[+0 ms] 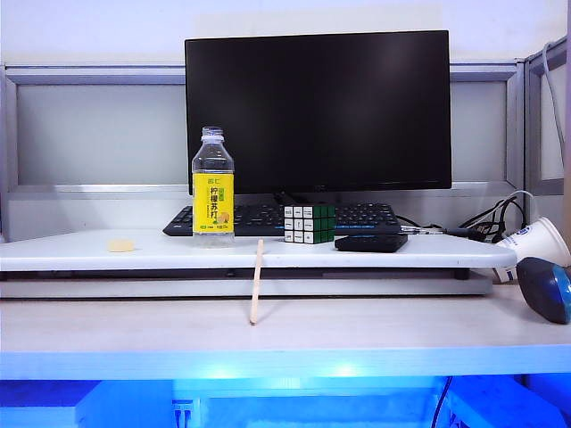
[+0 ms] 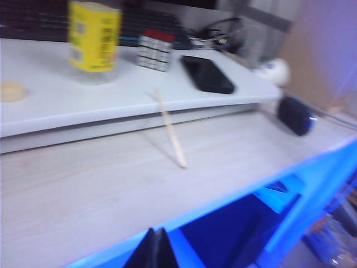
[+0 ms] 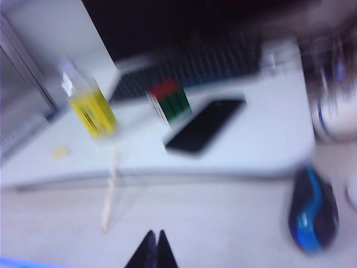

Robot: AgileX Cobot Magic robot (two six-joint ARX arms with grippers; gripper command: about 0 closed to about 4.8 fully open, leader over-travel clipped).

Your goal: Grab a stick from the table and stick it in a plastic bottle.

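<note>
The plastic bottle (image 1: 213, 185) stands upright and uncapped on the raised white shelf of the table (image 1: 134, 334); it has a yellow label. The pale wooden stick (image 1: 257, 282) leans against the shelf's front edge, its lower end on the desk top. In the left wrist view the bottle (image 2: 93, 38) and stick (image 2: 170, 128) lie well ahead of my left gripper (image 2: 155, 231), which is shut and empty at the desk's near edge. The blurred right wrist view shows the bottle (image 3: 92, 109) and stick (image 3: 110, 190) ahead of my right gripper (image 3: 154, 234), also shut and empty. Neither gripper shows in the exterior view.
On the shelf sit a Rubik's cube (image 1: 309, 223), a black phone (image 1: 371, 242), a keyboard (image 1: 268, 218) and a small tan disc (image 1: 120, 244). A monitor (image 1: 318, 111) stands behind. A white paper cup (image 1: 535, 242) and a blue-black mouse (image 1: 544, 288) lie at the right.
</note>
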